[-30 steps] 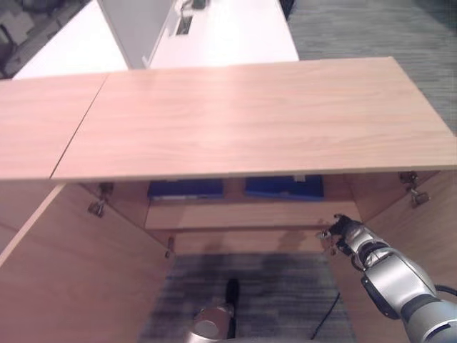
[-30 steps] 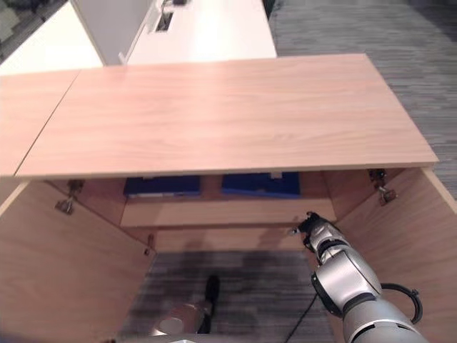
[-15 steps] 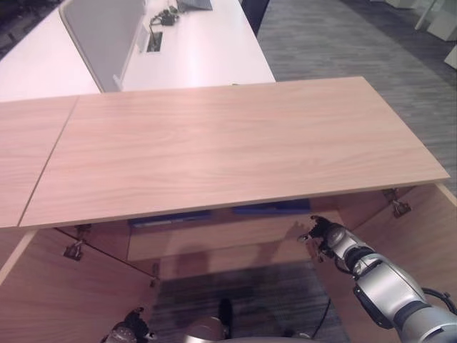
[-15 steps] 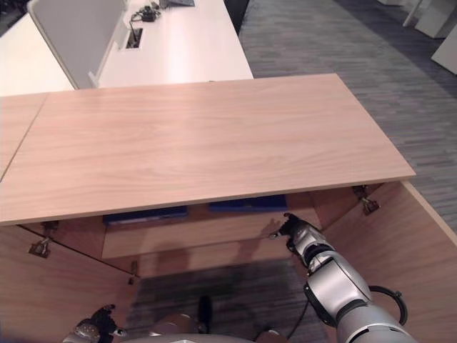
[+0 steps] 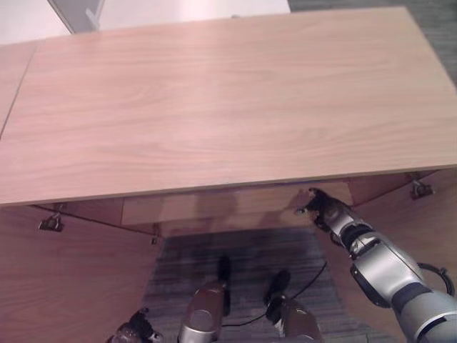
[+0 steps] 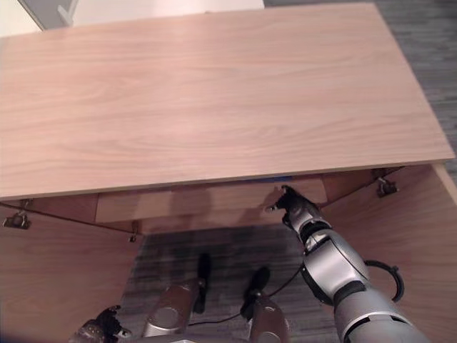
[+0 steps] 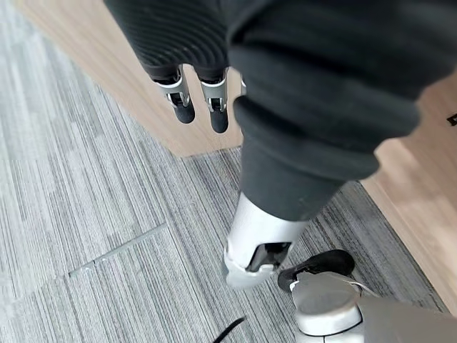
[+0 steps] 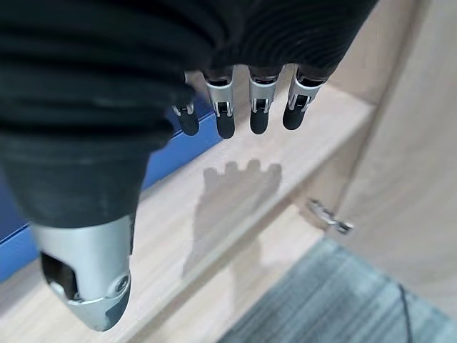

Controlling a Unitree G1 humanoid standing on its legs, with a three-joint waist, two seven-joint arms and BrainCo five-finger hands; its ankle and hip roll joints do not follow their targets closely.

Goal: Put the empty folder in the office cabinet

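Left eye view: You look down on the wooden top [image 5: 214,100] of the office cabinet, whose doors stand open at both sides, the right door [image 5: 428,229] hinged beside your right arm. Your right hand [image 5: 323,205] reaches in under the front edge of the top, over the shelf [image 5: 214,207] inside. Your left hand [image 5: 136,330] sits low at the bottom edge, above the grey carpet [image 5: 243,250].

Right eye view: The same arrangement; the right hand [image 6: 291,204] lies just beneath the top's edge, at the right end of the shelf [image 6: 186,201].

Left wrist view: Your left hand [image 7: 196,100] hangs with its fingers extended and relaxed, grasping nothing, in front of a wooden panel [image 7: 107,64], with carpet [image 7: 93,236] below.

Right wrist view: Your right hand [image 8: 243,107] is released, fingers straight and empty, held above the shelf [image 8: 257,186], where their shadow falls. The blue folder [image 8: 171,153] lies on this shelf inside the cabinet, just beyond the fingertips, apart from the hand. A door hinge [image 8: 328,218] shows beside the shelf end.
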